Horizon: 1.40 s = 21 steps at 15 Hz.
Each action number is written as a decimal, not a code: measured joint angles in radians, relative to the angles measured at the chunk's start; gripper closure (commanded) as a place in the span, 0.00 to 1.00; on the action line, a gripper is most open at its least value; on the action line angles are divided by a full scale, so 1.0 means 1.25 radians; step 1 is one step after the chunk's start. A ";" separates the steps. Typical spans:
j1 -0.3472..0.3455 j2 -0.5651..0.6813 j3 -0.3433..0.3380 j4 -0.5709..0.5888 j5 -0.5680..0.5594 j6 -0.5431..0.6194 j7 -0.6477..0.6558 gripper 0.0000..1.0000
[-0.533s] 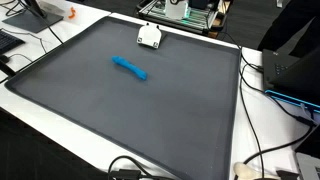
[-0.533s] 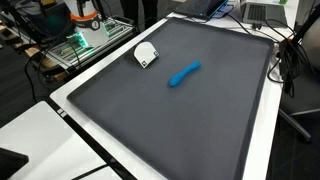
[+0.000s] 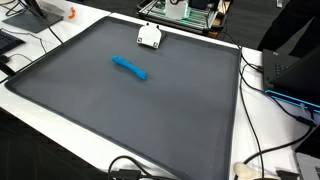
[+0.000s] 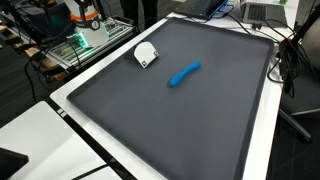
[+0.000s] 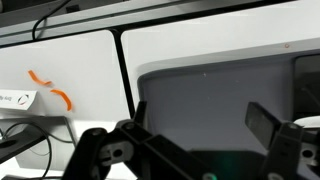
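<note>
Blue stick [image 3: 131, 68] flat on grey mat [image 3: 100, 115], long axis diagonal, pincer [image 5: 200, 135] wide apart

A robotics lab is suggested by a white workbench [image 3: 275, 130] covered with a dark grey mat [image 3: 120, 115], trailing cables [image 3: 255, 150], a laptop [image 4: 262, 12] and a green light glowing on the robot's base.

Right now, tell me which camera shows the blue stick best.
An exterior view: the blue stick lies whole and unblocked on the dark mat, near a white box. Both exterior views show it whole. The wrist view misses it; only the open claw fills its lower part.
</note>
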State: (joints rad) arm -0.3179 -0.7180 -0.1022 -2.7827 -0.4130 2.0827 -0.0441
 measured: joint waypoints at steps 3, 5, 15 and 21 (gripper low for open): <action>0.007 0.001 0.000 0.008 0.017 -0.024 0.015 0.00; 0.026 0.001 0.003 0.015 0.063 -0.059 0.043 0.00; 0.101 0.037 0.048 0.021 0.390 -0.125 0.305 0.00; 0.101 0.108 0.098 0.024 0.528 -0.035 0.512 0.00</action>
State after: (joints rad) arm -0.1921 -0.5836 0.0197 -2.7530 0.2467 2.0386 0.5961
